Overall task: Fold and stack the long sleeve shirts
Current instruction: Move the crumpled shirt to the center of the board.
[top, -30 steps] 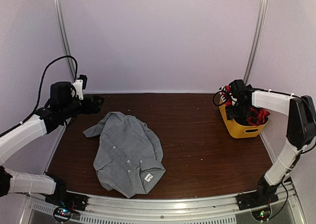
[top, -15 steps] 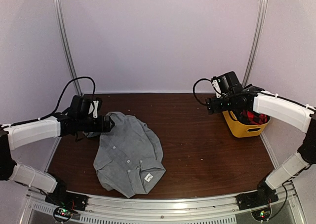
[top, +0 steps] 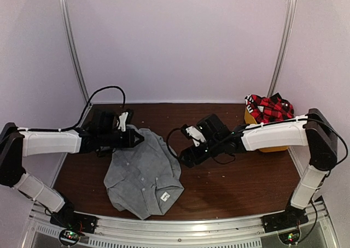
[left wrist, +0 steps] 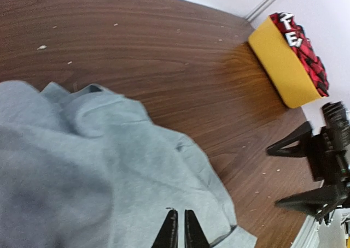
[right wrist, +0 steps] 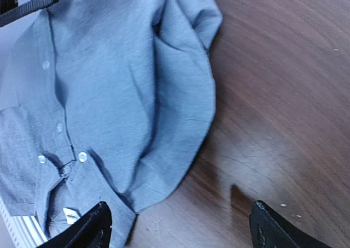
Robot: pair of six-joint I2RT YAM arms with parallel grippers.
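Observation:
A light-grey collared long sleeve shirt [top: 143,174] lies crumpled, buttons up, at the table's left-centre. My left gripper [top: 141,139] hovers over its far upper part. In the left wrist view its fingers [left wrist: 178,230] are shut, with no cloth seen between them, above the grey shirt [left wrist: 109,166]. My right gripper [top: 183,156] is wide open at the shirt's right edge. In the right wrist view its jaws [right wrist: 183,227] straddle the grey shirt's [right wrist: 120,84] hem and the bare wood. A red-and-black plaid shirt [top: 269,108] is heaped in the tub at the far right.
The yellow plastic tub [left wrist: 276,62] stands at the table's far right corner, partly hidden by my right arm in the top view. The dark wooden table [top: 229,177] is walled by pale panels behind and at both sides. A metal rail runs along the near edge.
Both arms have swung inward to the grey shirt. The left gripper has gone from open to shut. The right gripper has left the tub, uncovering the plaid shirt.

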